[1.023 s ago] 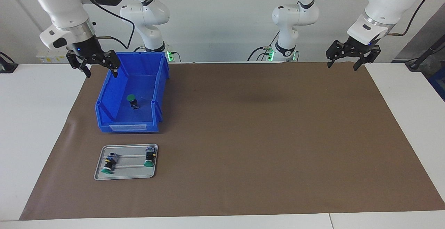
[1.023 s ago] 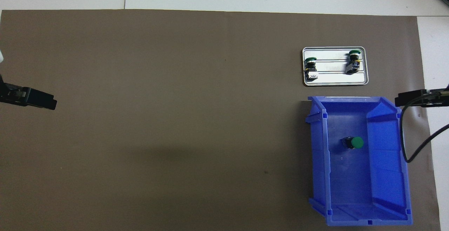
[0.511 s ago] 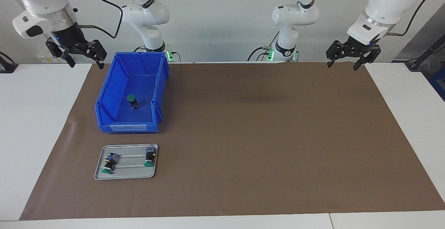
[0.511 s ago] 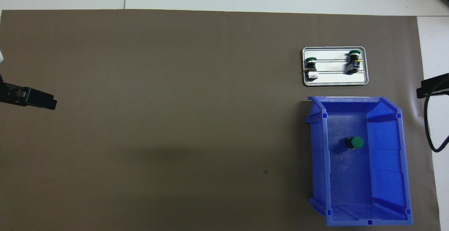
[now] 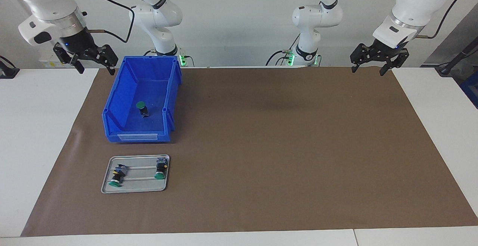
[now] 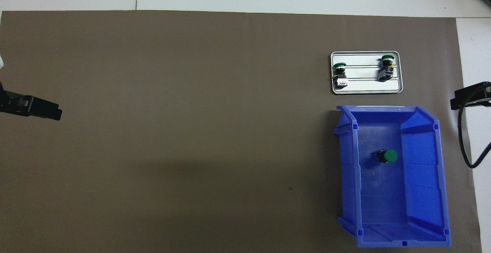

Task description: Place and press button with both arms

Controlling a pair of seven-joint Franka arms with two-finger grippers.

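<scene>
Both end effectors are wide and hold nothing, the right end effector (image 5: pixel 95 61) raised beside the blue bin (image 5: pixel 112 108), probably because the button (image 5: pixel 142 108) lies inside it, while the left end effector (image 5: pixel 378 60) waits over the mat's (image 5: pixel 280 145) side.

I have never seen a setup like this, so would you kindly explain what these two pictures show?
Two white robot arms work at one table covered by a brown mat. One picture looks at the arms from across the table; the other looks down from above their end. A blue bin holds one green-capped button. Farther from the robots lies a metal tray with two more buttons. The right hand hangs open beside the bin; the left hand waits, open, over the mat's side at the left arm's end. Neither holds anything.
</scene>
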